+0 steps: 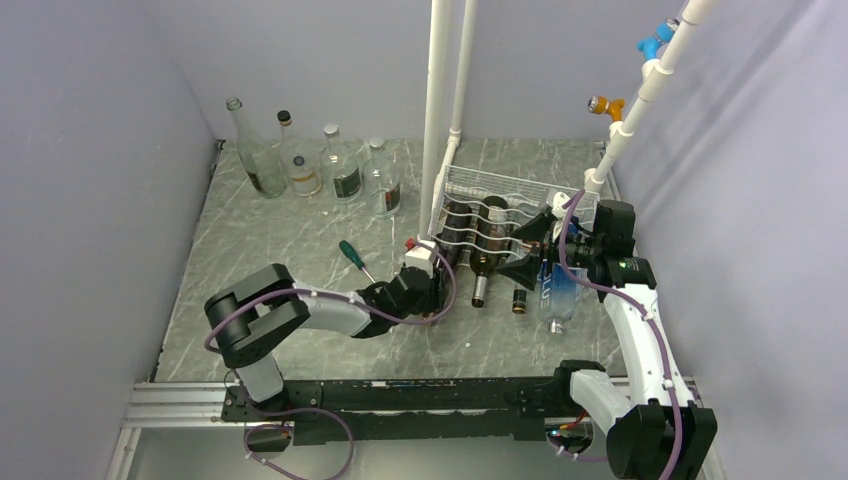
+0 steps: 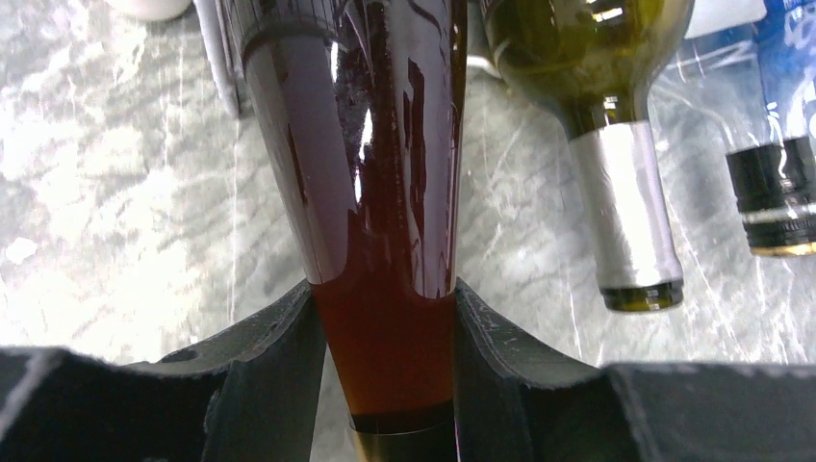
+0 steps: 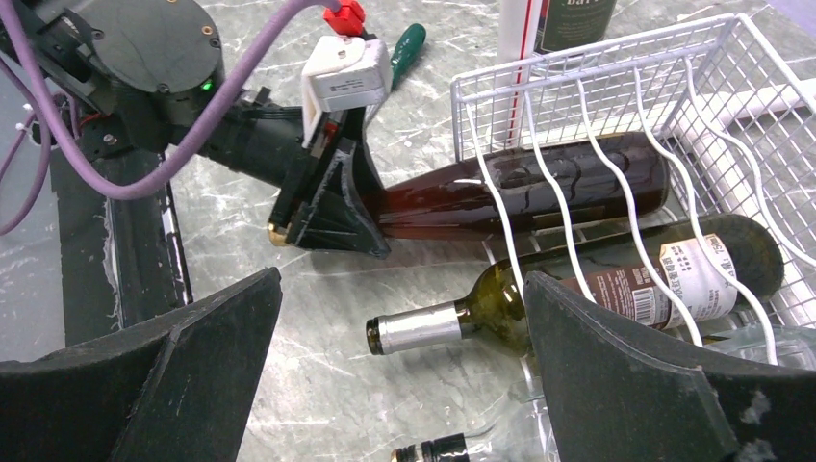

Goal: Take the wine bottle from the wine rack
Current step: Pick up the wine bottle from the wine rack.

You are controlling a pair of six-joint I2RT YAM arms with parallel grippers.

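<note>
The left fingers (image 2: 260, 385) are clenched on the neck of a dark brown wine bottle (image 2: 375, 144), one pad pressed against each side just above its gold-banded mouth. The bottle lies on its side, neck pointing out toward the arms, with its body in the leftmost slot of the white wine rack (image 3: 616, 58) at the centre right of the overhead view. The right fingers (image 3: 192, 375) hang spread wide and empty above the rack's open front, touching nothing.

By the look of it, the grasp is made but the bottle is not yet drawn out; sliding it clear of the wires and onto the grey marbled desk (image 1: 300, 300) is what remains.

Only the left wrist view shows the pinch itself at close range, and it misses most of the rack. The right wrist view shows the wavy wires crossing over the bottle's body and, beside it, a green bottle (image 3: 500, 308) with a silver collar. The overhead view alone takes in both arms, a green-handled screwdriver (image 1: 352, 255) and a row of upright clear bottles (image 1: 320, 160) at upper left.
</note>
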